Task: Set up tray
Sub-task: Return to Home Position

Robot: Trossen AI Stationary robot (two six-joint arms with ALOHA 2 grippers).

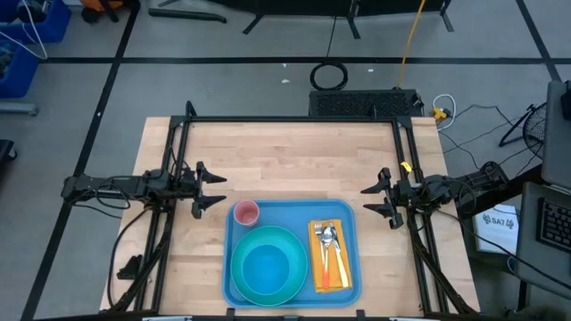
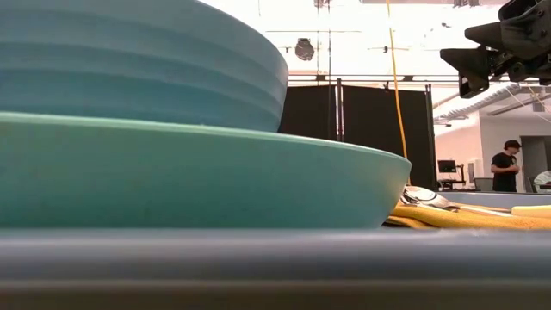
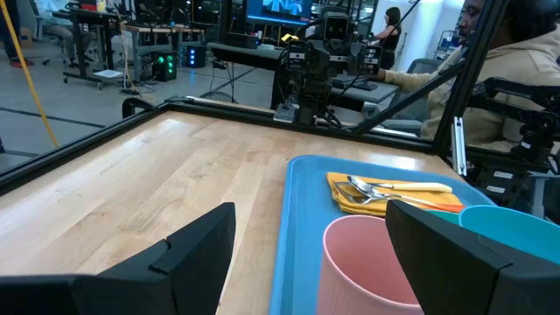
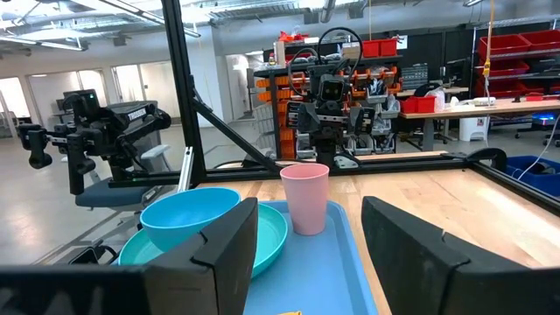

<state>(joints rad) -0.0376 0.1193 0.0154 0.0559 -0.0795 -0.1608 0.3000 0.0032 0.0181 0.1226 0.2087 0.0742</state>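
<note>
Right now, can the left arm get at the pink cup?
Probably yes: the left gripper hangs open just off the tray, the pink cup stands in the tray's near corner, and nothing lies between them.

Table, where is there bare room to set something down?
Bare wood of the table lies beyond the tray, between the open left end effector and right end effector, and left of the tray. The tray is crowded: cup, bowl on plate, napkin with cutlery.
</note>
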